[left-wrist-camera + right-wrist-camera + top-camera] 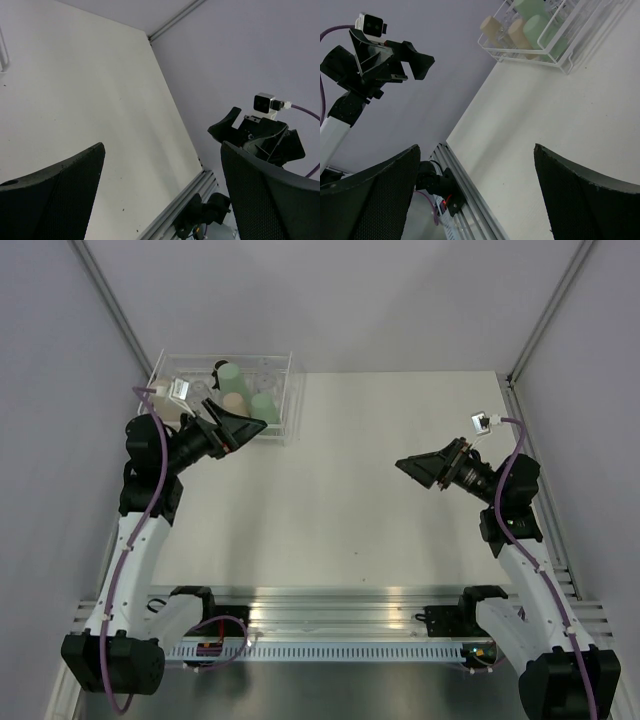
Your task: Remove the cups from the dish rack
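— What is the largest thing in front of you?
— A pale table (400,420), closed in by grey panels. My two arms rise from its near edge.

— And the dish rack?
— The dish rack (278,370), made of white wire, sits in the far left corner of the table.

— How do your pincers stand?
— My left gripper (248,428) hangs at the rack's near right corner. It does not touch the wire. Its fingers (55,195) are spread wide, with only bare table between them. My right gripper (412,470) is held in the air over the right side of the table, well apart from the rack. Its fingers (585,195) are spread just as wide and pinch nothing.

— Which cups do you see?
— Mint green cups (542,30) and tan cups (517,32), packed close together inside the rack. There is clear plastic beside them, too faint for me to count.
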